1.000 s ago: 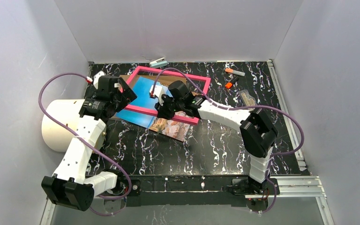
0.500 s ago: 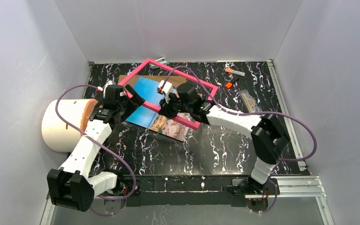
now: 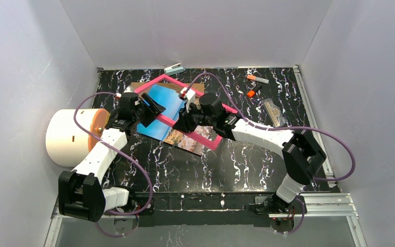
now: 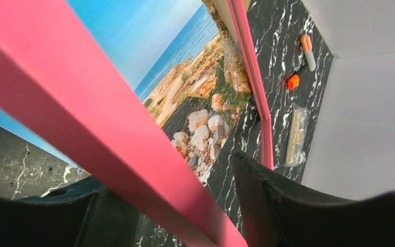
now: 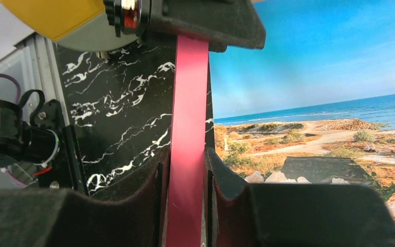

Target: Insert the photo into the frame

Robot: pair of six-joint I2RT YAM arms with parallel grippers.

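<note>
The pink frame hangs tilted above the table, over the photo. The photo lies face up, blue sky toward the back and rocky shore toward the front. My right gripper is shut on the frame's near long rail, and in the right wrist view that rail is pinched between both pads. My left gripper is at the frame's left end. In the left wrist view the pink rail runs between its fingers with gaps on both sides. Sea and rocks of the photo show behind the rail.
Brown cardboard sticks out under the photo at the back. A white cylinder with an orange end lies at the left wall. Orange markers and a plastic packet lie back right. A small pale item sits at the back edge.
The right gripper has lifted and turned the frame off the table. The left gripper has moved right onto the frame's left end, and its jaws have narrowed around the rail.
</note>
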